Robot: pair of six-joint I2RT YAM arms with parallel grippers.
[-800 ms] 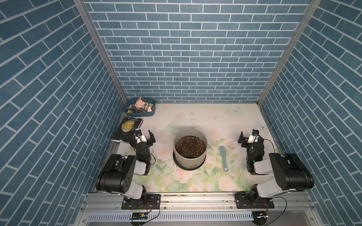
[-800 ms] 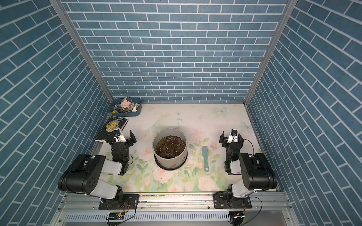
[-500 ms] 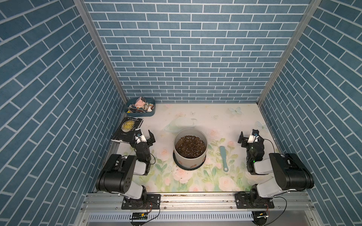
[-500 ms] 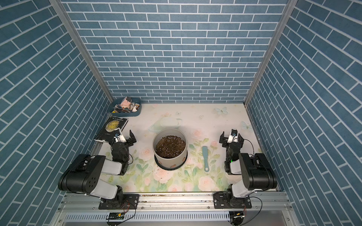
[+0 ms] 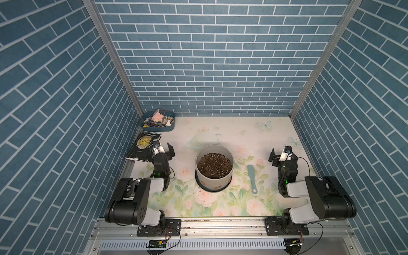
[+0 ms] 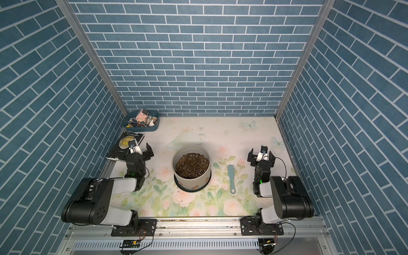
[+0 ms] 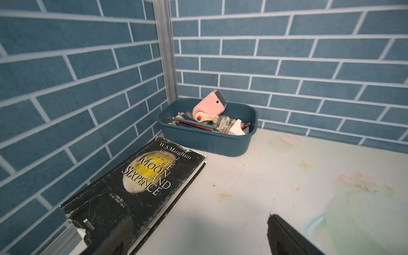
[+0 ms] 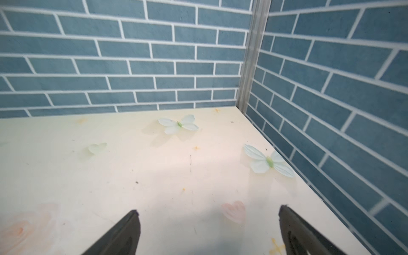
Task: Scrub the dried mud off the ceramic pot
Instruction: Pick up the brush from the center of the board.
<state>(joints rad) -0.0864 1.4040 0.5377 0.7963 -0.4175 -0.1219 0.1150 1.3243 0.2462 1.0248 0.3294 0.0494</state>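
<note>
Reddish dried mud (image 5: 204, 183) dots the near foot of a pale grey ceramic pot (image 5: 212, 179), which stands mid-table, full of soil. A teal brush (image 5: 251, 176) lies flat just right of the pot, handle nearest. Further right of the pot the right gripper (image 5: 282, 154) hovers, jaws wide apart and empty. Left of the pot, the left gripper (image 5: 164, 149) is equally spread. The brush handle probably wants a firm, square grip. Far left of the pot sit a book (image 5: 144, 146) and a blue tray (image 5: 157, 129).
</note>
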